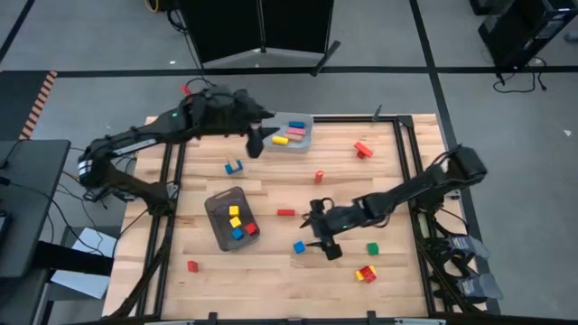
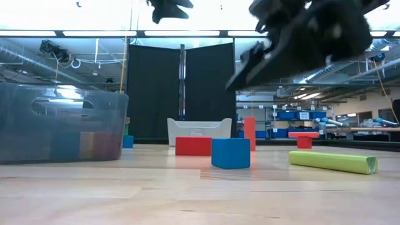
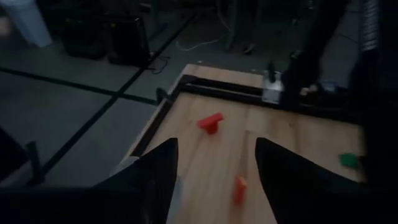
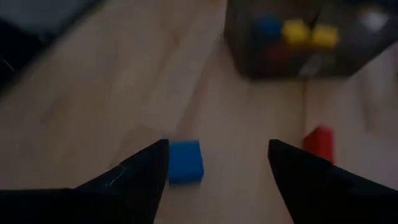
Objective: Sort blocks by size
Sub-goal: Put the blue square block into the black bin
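Desk (image 1: 271, 271): pale wood planks inside a dark frame, filling the middle of the high view.
Left arm: enters from the left edge of the high view and reaches to upper centre.
Left gripper (image 1: 256, 142): hangs just left of the pale bin; in its wrist view the fingers (image 3: 155, 171) stand well apart with nothing between them.
Loose blocks, left part: a red cube (image 1: 192, 265) at lower left; a blue piece (image 1: 234, 167) left of centre.
Dark tray (image 1: 219, 223): left of centre; holds little yellow, blue and red cubes (image 1: 237, 221).
Pale bin (image 1: 305, 124): upper centre; holds longer yellow and pink bars (image 1: 287, 135).
Loose blocks, middle: a red bar (image 1: 285, 213) right of the tray; a small red piece (image 1: 319, 176) at centre.
Blue cube (image 1: 299, 246): lower centre, on bare wood, just left of the right gripper.
Right gripper (image 1: 321, 240): lower centre, low over the desk; its wrist view shows the fingers (image 4: 140, 177) spread wide and empty, the blue cube (image 4: 185, 160) lying ahead beside one of them.
Right arm: comes in from the right edge of the high view.
Loose blocks, right part: a red piece (image 1: 363, 149) at upper right; a green cube (image 1: 372, 248) and a red-and-yellow cluster (image 1: 366, 273) at lower right.
Progress: partly done, by my reading; cubes sit in the tray and bars in the bin, yet roughly eight or nine pieces are scattered and unsorted.
Step in hand: probably picking up the blue cube for the tray.
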Action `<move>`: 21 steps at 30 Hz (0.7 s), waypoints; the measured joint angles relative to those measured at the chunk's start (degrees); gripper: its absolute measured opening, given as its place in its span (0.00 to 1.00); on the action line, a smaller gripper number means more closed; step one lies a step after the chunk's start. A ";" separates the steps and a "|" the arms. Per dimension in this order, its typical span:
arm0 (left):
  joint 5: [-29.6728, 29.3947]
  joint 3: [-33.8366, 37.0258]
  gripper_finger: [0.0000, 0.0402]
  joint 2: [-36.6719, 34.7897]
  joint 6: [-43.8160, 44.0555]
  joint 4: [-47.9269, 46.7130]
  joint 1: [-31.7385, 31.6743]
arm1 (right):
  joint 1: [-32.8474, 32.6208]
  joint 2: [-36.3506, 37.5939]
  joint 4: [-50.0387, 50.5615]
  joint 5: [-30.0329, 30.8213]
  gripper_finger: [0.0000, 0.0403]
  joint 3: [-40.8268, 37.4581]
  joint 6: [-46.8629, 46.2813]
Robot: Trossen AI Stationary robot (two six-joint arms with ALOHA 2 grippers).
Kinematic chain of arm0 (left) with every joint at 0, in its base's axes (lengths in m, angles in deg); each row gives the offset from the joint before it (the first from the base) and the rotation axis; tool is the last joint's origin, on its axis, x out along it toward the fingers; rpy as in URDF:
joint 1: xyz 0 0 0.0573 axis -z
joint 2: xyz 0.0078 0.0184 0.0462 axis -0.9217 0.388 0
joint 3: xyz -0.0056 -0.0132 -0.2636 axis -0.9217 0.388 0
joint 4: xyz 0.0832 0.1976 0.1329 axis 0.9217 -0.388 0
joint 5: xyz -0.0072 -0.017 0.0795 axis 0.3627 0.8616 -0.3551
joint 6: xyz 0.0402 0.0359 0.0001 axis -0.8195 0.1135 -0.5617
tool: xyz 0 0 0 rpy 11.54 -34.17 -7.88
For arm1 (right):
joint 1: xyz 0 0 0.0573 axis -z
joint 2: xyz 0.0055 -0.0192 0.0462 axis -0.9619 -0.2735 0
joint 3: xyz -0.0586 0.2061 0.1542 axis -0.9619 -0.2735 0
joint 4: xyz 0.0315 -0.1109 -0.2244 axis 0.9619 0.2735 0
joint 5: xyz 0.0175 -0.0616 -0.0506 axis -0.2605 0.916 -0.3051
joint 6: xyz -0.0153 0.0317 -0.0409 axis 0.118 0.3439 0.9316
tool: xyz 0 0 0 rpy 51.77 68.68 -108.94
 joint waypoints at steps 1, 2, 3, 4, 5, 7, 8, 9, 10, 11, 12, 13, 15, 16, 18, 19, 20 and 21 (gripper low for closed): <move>-0.60 0.00 0.55 -0.93 0.14 -0.86 1.20 | -0.07 -1.57 1.47 -0.21 0.72 1.12 0.45; -1.75 0.00 0.55 -1.96 0.21 -1.71 2.31 | -0.07 -3.06 2.09 -1.03 0.72 2.12 1.01; -3.20 0.02 0.54 -3.00 0.32 -3.25 3.40 | -0.11 -4.32 2.27 -2.28 0.72 3.05 1.25; -4.88 0.02 0.54 -3.69 0.42 -4.22 4.79 | -0.11 -5.50 2.42 -3.92 0.73 3.83 1.31; -6.50 0.00 0.54 -4.27 0.83 -4.20 6.12 | -0.15 -6.56 2.56 -5.58 0.73 4.60 1.29; -9.79 0.01 0.54 -5.64 1.33 -5.85 8.57 | -0.26 -8.44 2.88 -7.47 0.73 5.73 1.30; -11.28 0.02 0.54 -6.02 1.41 -6.36 9.76 | -0.28 -9.11 3.27 -7.89 0.73 5.99 1.29; -12.62 0.02 0.54 -6.46 1.43 -6.14 11.00 | -0.34 -9.74 3.56 -8.01 0.73 6.21 1.29; -14.06 0.02 0.54 -7.02 1.57 -6.58 12.14 | -0.37 -10.40 3.61 -8.01 0.73 6.38 1.28; -15.56 0.02 0.54 -7.31 1.69 -7.46 13.14 | -0.37 -10.88 3.51 -7.95 0.73 6.53 1.29; -16.93 0.02 0.54 -7.55 1.77 -7.32 14.13 | -0.37 -11.43 3.19 -7.60 0.73 6.56 1.29; -18.11 0.02 0.54 -7.95 1.81 -7.19 15.08 | -0.37 -11.91 3.09 -6.72 0.73 6.58 1.25; -19.88 0.02 0.54 -8.26 2.11 -7.75 16.67 | -0.37 -13.21 2.72 -4.49 0.73 6.61 0.29; -20.44 0.02 0.54 -8.38 2.35 -7.53 17.35 | -0.37 -13.69 2.81 -3.70 0.73 6.61 -0.12; -21.50 0.02 0.54 -8.64 2.90 -8.17 18.65 | -0.37 -14.89 1.87 -3.14 0.72 6.58 -0.35; -21.80 0.02 0.54 -8.68 2.94 -8.20 19.17 | -0.37 -15.34 1.22 -3.07 0.71 6.58 -0.32; -22.38 0.02 0.54 -8.68 2.95 -8.19 19.73 | -0.37 -15.88 0.68 -3.04 0.70 6.58 -0.30; -22.93 0.02 0.54 -8.68 3.12 -8.23 20.34 | -0.37 -16.42 -0.35 -2.92 0.69 6.58 -0.30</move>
